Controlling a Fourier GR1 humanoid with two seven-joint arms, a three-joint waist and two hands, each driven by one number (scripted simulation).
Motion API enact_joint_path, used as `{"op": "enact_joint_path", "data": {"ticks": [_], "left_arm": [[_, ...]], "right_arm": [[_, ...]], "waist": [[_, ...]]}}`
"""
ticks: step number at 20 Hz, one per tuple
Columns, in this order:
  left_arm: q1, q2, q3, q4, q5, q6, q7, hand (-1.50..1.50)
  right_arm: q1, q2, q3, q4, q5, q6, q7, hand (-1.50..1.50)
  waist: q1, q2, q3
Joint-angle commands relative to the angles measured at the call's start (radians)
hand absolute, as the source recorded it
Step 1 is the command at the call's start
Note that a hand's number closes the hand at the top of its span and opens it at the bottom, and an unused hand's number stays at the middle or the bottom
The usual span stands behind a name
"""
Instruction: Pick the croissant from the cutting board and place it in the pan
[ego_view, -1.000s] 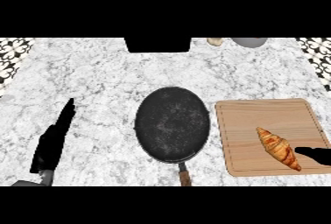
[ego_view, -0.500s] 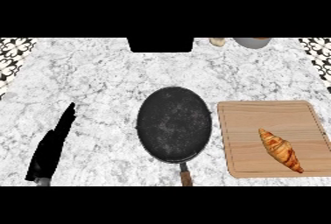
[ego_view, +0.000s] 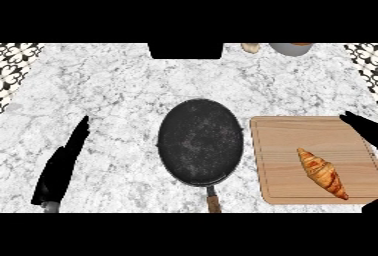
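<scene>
A golden-brown croissant (ego_view: 322, 172) lies slantwise on the right half of the wooden cutting board (ego_view: 280, 135). Left of the board sits the dark round pan (ego_view: 201, 142), with nothing in it and its wooden handle (ego_view: 213, 202) pointing toward me. My right hand (ego_view: 363, 128) comes in from the right edge over the board's far right corner, fingers straight, above and to the right of the croissant and apart from it. My left hand (ego_view: 63, 165) rests open at the lower left, fingers pointing up, well away from the pan.
The marble counter (ego_view: 111, 90) stretches around the pan. At the back edge stand a grey bowl (ego_view: 291, 48), a small pale object (ego_view: 251, 47) and a black block (ego_view: 184, 50). Patterned tiles (ego_view: 18, 55) show at the far corners.
My right hand was at the board's near right edge beside the croissant, left the view, and now shows higher up at the board's far right corner. The croissant has not moved.
</scene>
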Motion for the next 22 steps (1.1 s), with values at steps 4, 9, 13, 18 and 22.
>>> {"op": "enact_joint_path", "data": {"ticks": [4, 9, 13, 18, 22], "left_arm": [[-0.034, -0.023, 0.024, 0.025, -0.024, -0.027, 0.020, 0.00], [0.018, -0.007, 0.050, -0.034, -0.012, -0.064, 0.021, 0.00], [0.008, -0.007, 0.076, 0.004, -0.033, -0.050, 0.007, 0.00], [0.111, -0.033, 0.059, -0.091, -0.049, -0.065, -0.002, 0.00], [0.024, -0.055, 0.083, -0.020, -0.089, -0.075, 0.027, 0.00]], "right_arm": [[-0.191, 0.127, 0.144, 0.025, 0.083, 0.159, 0.263, -1.50], [-0.240, 0.196, 0.222, 0.075, 0.165, 0.239, 0.341, -1.50], [-0.247, 0.180, 0.267, 0.096, 0.206, 0.335, 0.410, -1.50], [-0.231, 0.270, 0.295, 0.092, 0.263, 0.385, 0.506, -1.50], [-0.300, 0.369, 0.333, 0.243, 0.357, 0.363, 0.462, -1.50]], "waist": [[0.006, 0.003, 0.001], [0.005, 0.001, 0.001], [0.001, 0.001, 0.001], [0.002, -0.001, 0.001], [-0.001, 0.002, 0.001]]}}
